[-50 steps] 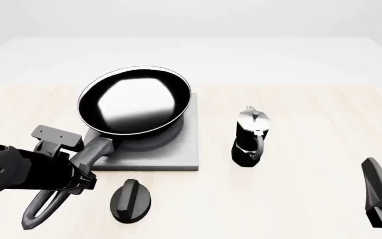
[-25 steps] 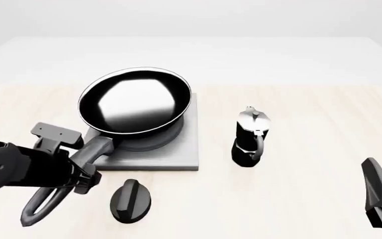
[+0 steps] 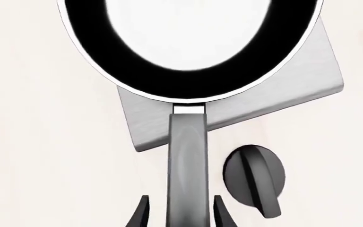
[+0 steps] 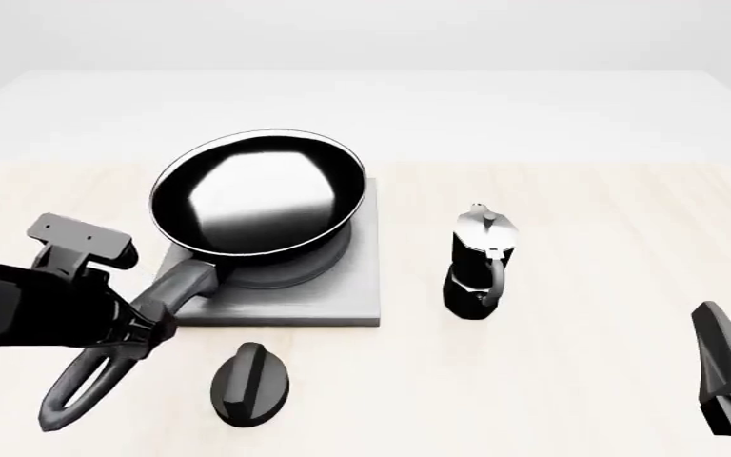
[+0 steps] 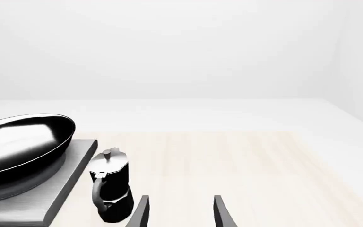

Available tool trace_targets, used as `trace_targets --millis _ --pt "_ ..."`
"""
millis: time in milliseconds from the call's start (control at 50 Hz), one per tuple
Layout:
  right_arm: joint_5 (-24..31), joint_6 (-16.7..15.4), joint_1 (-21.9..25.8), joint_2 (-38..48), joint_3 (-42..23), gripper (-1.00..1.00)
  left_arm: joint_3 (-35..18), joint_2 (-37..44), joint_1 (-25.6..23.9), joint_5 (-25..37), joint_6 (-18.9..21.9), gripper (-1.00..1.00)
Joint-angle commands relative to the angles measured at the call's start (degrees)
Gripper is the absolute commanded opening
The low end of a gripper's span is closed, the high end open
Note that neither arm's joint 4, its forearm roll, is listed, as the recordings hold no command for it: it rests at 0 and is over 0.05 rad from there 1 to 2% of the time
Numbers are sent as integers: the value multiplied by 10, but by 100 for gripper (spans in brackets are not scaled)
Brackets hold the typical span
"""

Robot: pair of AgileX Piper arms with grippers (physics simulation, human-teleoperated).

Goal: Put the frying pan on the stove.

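Handle of the frying pan (image 4: 259,198) on the stove (image 4: 355,286) ran between our left gripper (image 3: 178,215)'s parted jaws; right gripper (image 5: 178,213) idled, open.

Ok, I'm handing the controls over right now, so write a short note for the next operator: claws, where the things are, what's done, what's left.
Left claw: fingers straddle the frying pan handle with a visible gap each side, so open, not gripping.
Right claw: open, holding nothing, parked at the near right, apart from everything.
The pan's bowl sits on the stove, over its middle, tilted a little; its handle sticks out toward the near left.
Moka pot stands right of the stove; knob lies in front of it.
Done: pan placed.
Left: probably just back the left arm away without nudging the handle.
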Motion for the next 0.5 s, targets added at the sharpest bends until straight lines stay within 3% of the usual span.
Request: trace_targets --millis 20,240,500 --pt "0 0 0 -1 1 100 -20 -38 8 39 12 100" --pt "0 0 0 -1 1 100 -69 -106 6 124 40 100" --pt "0 0 0 -1 1 100 -98 -154 -9 176 45 100"
